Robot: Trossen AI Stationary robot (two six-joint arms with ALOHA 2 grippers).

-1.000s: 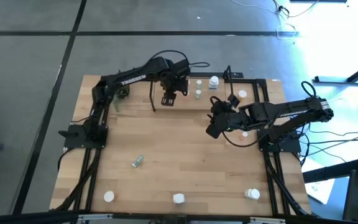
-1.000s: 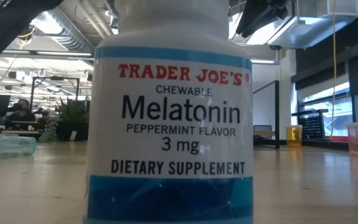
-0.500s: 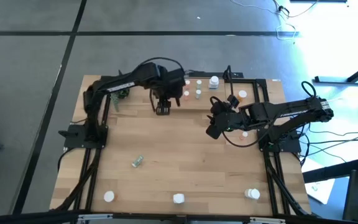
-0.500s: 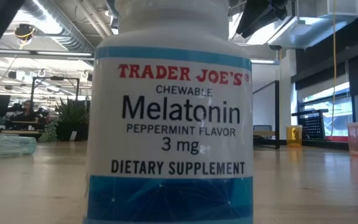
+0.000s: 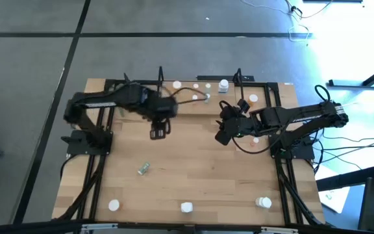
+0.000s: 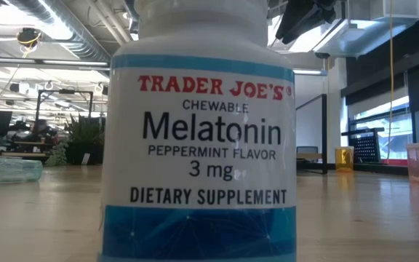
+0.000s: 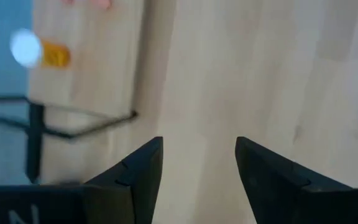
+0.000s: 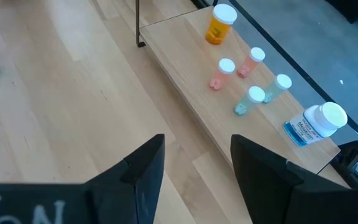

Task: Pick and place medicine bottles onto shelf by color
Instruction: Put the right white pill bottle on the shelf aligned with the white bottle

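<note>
The shelf (image 5: 187,91) stands along the table's far edge. In the right wrist view it (image 8: 185,56) carries an orange bottle (image 8: 219,25), two pink ones (image 8: 222,71), two pale green ones (image 8: 250,99) and a white bottle (image 8: 319,121), all upright. A pale green bottle (image 5: 143,169) lies on its side on the table. My left gripper (image 5: 158,130) hangs open and empty over bare wood just near of the shelf's left end. My right gripper (image 5: 223,136) waits open and empty, right of centre.
White-capped bottles stand near the table's front edge (image 5: 113,205) (image 5: 263,203); the middle one, a white melatonin bottle (image 6: 202,131), fills the low view. Another cap (image 5: 254,99) sits right of the shelf. The shelf's black end frame (image 7: 73,124) shows beside my left fingers.
My left gripper has drawn back from over the shelf toward the table's near edge and somewhat left, rising and rolling about its own axis, its fingers staying open and empty. The bottles on the shelf have stayed in place.
</note>
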